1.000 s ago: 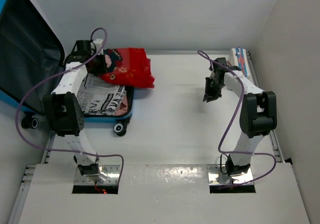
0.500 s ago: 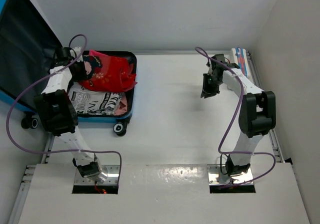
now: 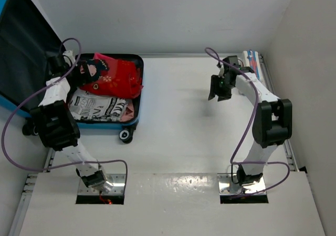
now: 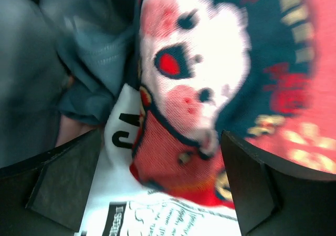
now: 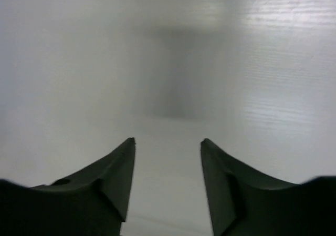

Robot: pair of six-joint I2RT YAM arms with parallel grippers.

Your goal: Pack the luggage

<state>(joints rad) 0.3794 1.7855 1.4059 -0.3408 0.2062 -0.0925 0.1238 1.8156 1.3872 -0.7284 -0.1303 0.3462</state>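
Blue shell on the left side of the counter: that's the luggage, lying open, its dark-lined lid propped up towards the far-left corner and its little black wheels at the near edge. Inside the base, a red garment with a cartoon doll's face fills the far half. A black-and-white printed cloth fills the near half.

The left claw hangs right over the far-left part of the case. From its wrist view the left claw is spread wide, with the red garment lying in the gap between the fingers. Whether the pads actually touch the fabric I cannot tell. The printed cloth peeks out beneath, and the grey-blue fabric beside it may be the lining, but the view is too blurred to be sure.

Over on the right, the right claw hovers above bare counter, well apart from the luggage. Its wrist camera shows the right claw parted, nothing between the fingers, only pale counter below. A white-and-blue striped box sits in the far-right corner, just beyond that arm.
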